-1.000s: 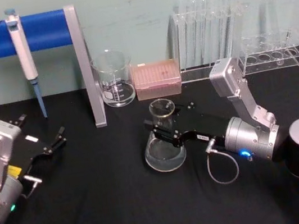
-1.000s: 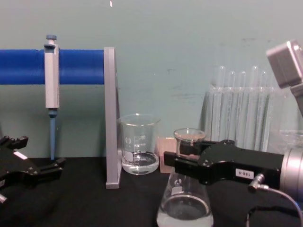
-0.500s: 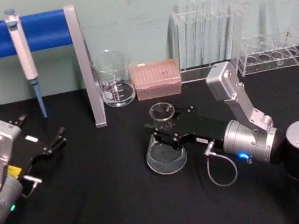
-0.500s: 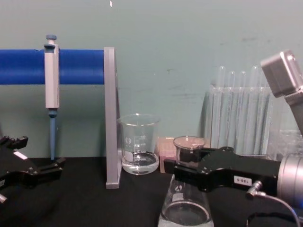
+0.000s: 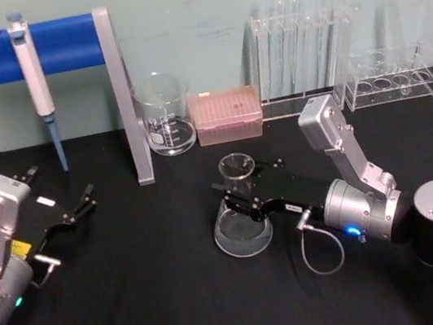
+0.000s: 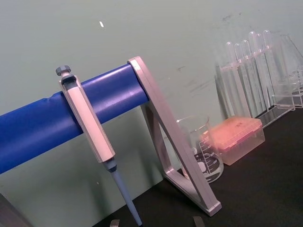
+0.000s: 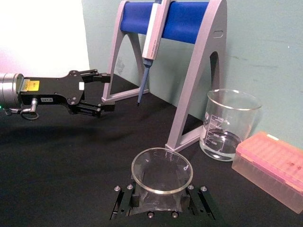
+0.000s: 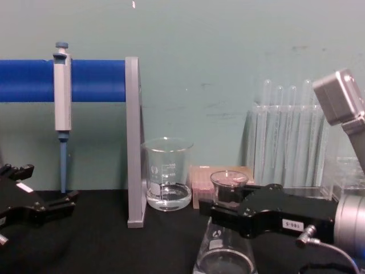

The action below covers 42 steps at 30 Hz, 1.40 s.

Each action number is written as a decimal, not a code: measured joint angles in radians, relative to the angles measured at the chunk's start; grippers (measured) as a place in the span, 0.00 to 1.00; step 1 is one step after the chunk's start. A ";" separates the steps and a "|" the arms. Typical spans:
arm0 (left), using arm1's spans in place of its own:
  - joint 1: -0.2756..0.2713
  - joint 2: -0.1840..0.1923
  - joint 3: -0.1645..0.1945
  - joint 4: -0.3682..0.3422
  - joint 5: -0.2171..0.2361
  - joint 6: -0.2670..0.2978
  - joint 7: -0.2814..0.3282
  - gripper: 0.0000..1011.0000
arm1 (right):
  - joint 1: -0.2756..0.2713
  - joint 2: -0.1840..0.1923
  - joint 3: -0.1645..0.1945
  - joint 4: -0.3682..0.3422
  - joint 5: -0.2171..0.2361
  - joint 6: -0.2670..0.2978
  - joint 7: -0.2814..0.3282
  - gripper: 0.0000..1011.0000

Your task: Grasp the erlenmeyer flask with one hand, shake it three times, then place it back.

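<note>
The erlenmeyer flask (image 5: 242,229) is clear glass with a little liquid in its wide base, and it stands upright near the middle of the black table. My right gripper (image 5: 235,196) is shut on its neck just below the rim, reaching in from the right. From the chest the flask (image 8: 223,260) sits low, with the right gripper (image 8: 227,206) clamped round its neck. The right wrist view looks down into the flask mouth (image 7: 162,170) between the fingers (image 7: 124,200). Whether the base touches the table I cannot tell. My left gripper (image 5: 76,211) rests open at the far left.
A glass beaker (image 5: 165,114) and a pink tip box (image 5: 227,114) stand behind the flask. Test tube racks (image 5: 298,51) line the back right. A pipette (image 5: 33,68) hangs on the blue-barred stand (image 5: 125,94) at the back left.
My right gripper has come down with the flask, bringing it lower toward the table and slightly nearer to me. The left arm has stayed still.
</note>
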 joint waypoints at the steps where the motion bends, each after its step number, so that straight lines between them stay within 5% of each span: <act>1: 0.000 0.000 0.000 0.000 0.000 0.000 0.000 0.99 | -0.001 0.000 0.001 0.000 0.000 0.001 -0.001 0.44; 19: 0.000 0.000 0.000 0.000 0.000 0.000 0.000 0.99 | -0.007 0.002 0.002 -0.008 -0.006 0.002 -0.008 0.44; 33: 0.000 0.000 0.000 0.000 0.000 0.000 0.000 0.99 | -0.006 0.002 0.002 -0.007 -0.007 0.004 -0.007 0.87; 42: 0.000 0.000 0.000 0.000 0.000 0.000 0.000 0.99 | -0.006 0.002 0.002 -0.007 -0.006 0.003 -0.006 0.99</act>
